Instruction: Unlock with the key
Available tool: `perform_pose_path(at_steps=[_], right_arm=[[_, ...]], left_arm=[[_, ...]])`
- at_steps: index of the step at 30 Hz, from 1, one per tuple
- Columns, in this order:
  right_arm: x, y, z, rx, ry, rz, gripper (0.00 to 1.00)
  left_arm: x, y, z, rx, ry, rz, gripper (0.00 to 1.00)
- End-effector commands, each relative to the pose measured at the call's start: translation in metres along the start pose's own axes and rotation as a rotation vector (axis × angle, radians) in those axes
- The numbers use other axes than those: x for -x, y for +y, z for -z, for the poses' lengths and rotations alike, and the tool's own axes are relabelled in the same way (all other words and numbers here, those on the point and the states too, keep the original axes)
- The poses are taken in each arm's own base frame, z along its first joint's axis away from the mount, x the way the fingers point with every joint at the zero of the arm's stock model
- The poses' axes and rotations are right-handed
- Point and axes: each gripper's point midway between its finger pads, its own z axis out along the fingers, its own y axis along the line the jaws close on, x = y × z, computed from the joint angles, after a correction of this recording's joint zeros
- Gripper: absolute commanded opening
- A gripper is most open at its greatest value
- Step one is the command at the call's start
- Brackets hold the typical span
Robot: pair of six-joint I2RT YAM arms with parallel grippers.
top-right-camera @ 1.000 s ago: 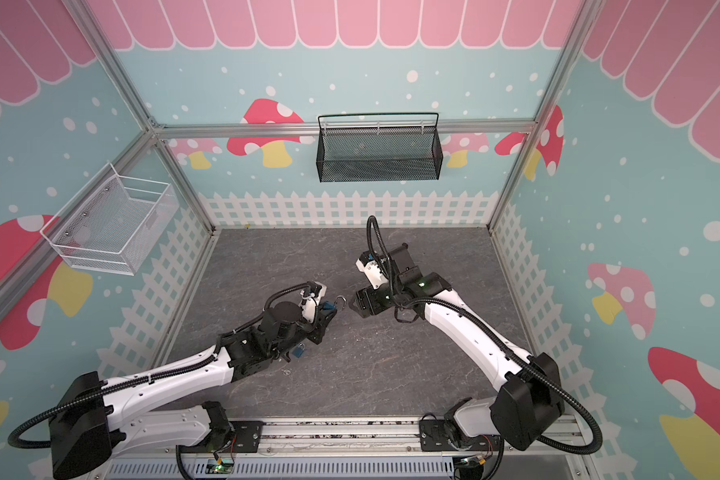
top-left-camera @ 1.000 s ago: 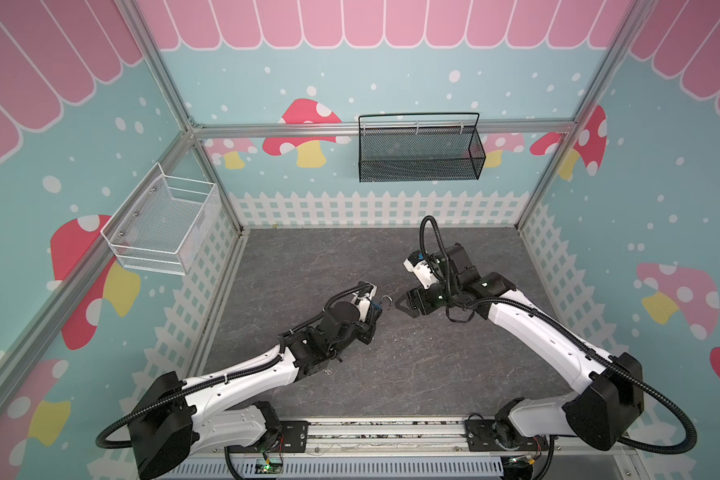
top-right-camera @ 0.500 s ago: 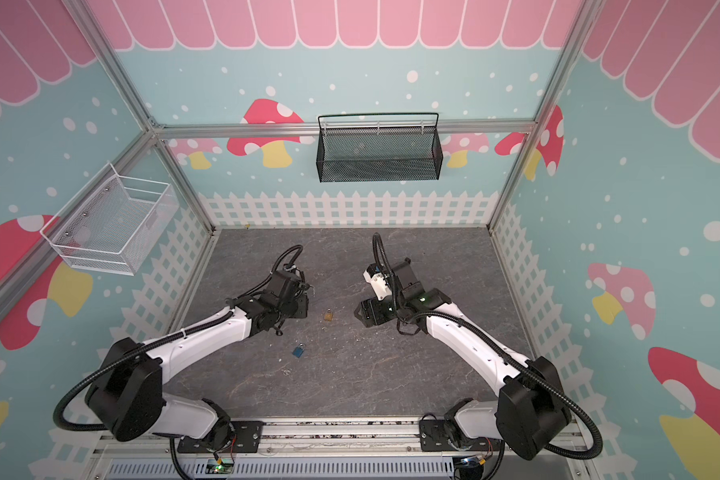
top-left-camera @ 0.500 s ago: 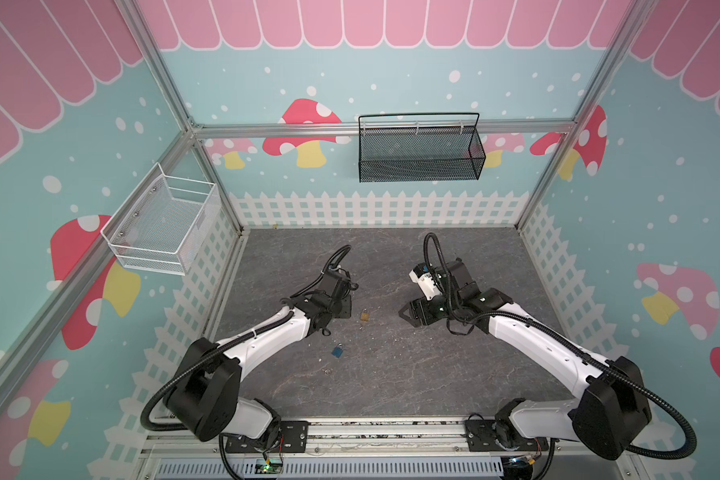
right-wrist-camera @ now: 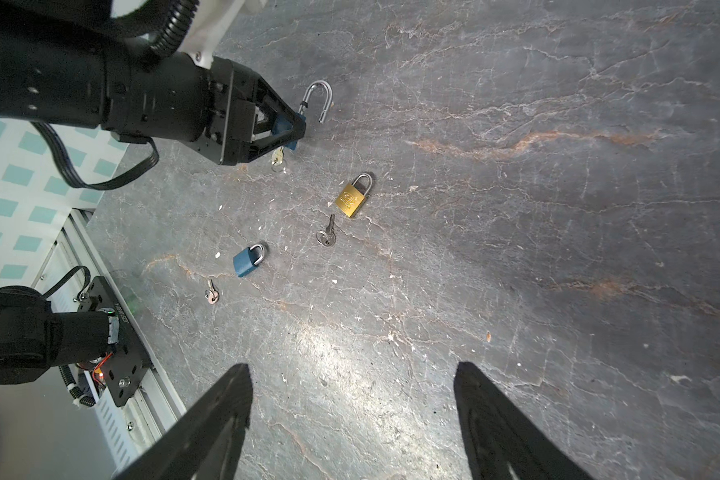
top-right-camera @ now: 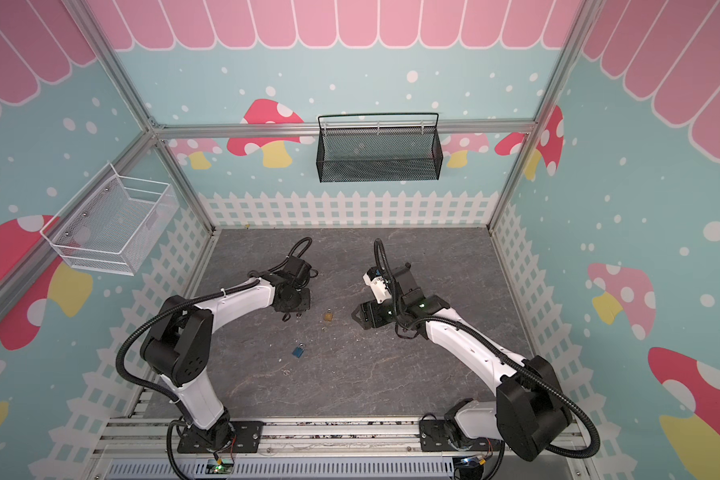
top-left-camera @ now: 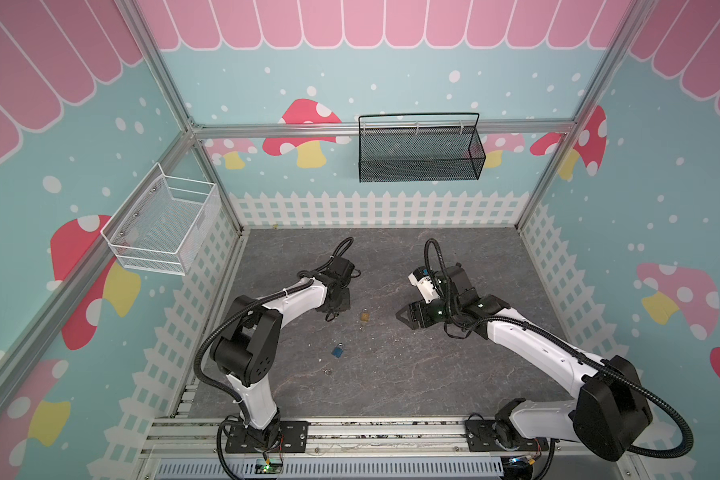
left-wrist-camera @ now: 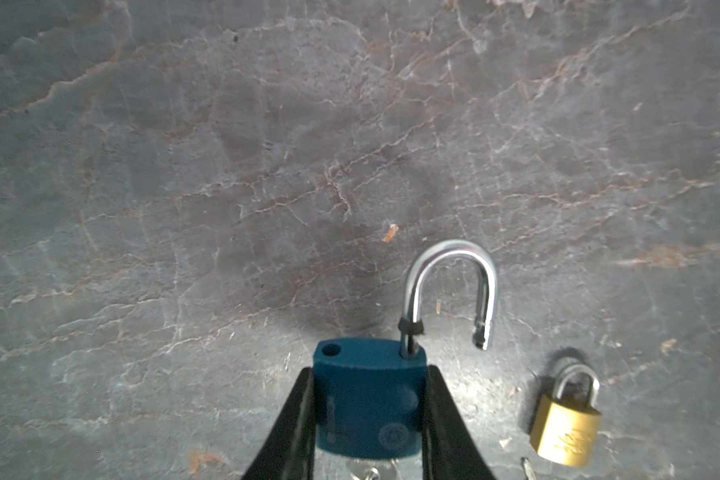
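The blue-bodied padlock [left-wrist-camera: 368,399] sat clamped by its flanks in the left claw [left-wrist-camera: 369,372], low over the grey stone-look tabletop [left-wrist-camera: 184,166]. Its steel shackle [left-wrist-camera: 449,282] had sprung free at one leg, and a small silver key [right-wrist-camera: 277,158] was left in its base. A second before, both claws were nose to nose; now the left claw had drawn off, the right one spread wide and empty (unlocked, by my reckoning). The lock's long axis ran in line with the left claw, shackle pointing outward past the tips, beside a small brass padlock [left-wrist-camera: 566,432].
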Motion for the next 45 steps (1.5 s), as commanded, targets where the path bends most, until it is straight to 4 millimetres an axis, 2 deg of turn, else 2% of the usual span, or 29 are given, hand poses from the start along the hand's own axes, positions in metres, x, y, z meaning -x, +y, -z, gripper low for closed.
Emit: perform_pose_path(at_steps=[1, 5, 8, 10, 13, 17, 20, 25, 31, 34, 37, 41, 45], right_arm=[[0.002, 0.003, 0.0, 0.023, -0.015, -0.001, 0.79], [0.004, 0.002, -0.001, 0.018, -0.016, 0.001, 0.79], [0.005, 0.002, -0.002, 0.017, -0.015, 0.003, 0.79], [0.005, 0.002, -0.002, 0.015, -0.013, 0.004, 0.79], [0.007, 0.001, -0.003, 0.011, -0.014, 0.006, 0.79], [0.008, 0.001, -0.005, 0.01, -0.01, 0.012, 0.78], [0.009, 0.002, -0.009, 0.008, 0.001, 0.021, 0.76], [0.01, 0.014, -0.023, -0.009, 0.021, 0.071, 0.76], [0.001, 0.037, -0.058, -0.017, 0.095, 0.18, 0.68], [-0.006, 0.038, -0.073, -0.051, 0.134, 0.209, 0.68], [-0.012, 0.034, -0.087, -0.074, 0.158, 0.216, 0.64], [-0.02, 0.037, -0.107, -0.104, 0.202, 0.252, 0.6], [-0.026, 0.04, -0.125, -0.115, 0.231, 0.264, 0.56]], left_arm=[[0.0, 0.006, -0.003, 0.043, 0.033, 0.017, 0.0], [-0.005, 0.007, -0.009, 0.051, 0.056, 0.02, 0.01], [-0.009, 0.007, -0.013, 0.054, 0.069, 0.023, 0.09], [-0.01, 0.008, -0.014, 0.057, 0.074, 0.023, 0.16], [-0.011, 0.009, -0.012, 0.057, 0.072, 0.027, 0.33], [-0.005, 0.006, 0.0, 0.032, 0.048, 0.034, 0.44], [0.0, 0.002, 0.015, -0.011, 0.023, 0.046, 0.46], [0.002, -0.001, 0.052, -0.071, -0.053, 0.065, 0.47], [-0.012, -0.006, 0.093, -0.228, -0.142, 0.147, 0.47], [-0.021, -0.003, 0.109, -0.297, -0.185, 0.2, 0.47], [-0.032, 0.003, 0.115, -0.34, -0.215, 0.244, 0.47], [-0.049, 0.01, 0.112, -0.385, -0.224, 0.304, 0.47], [-0.056, 0.017, 0.113, -0.403, -0.25, 0.345, 0.47]])
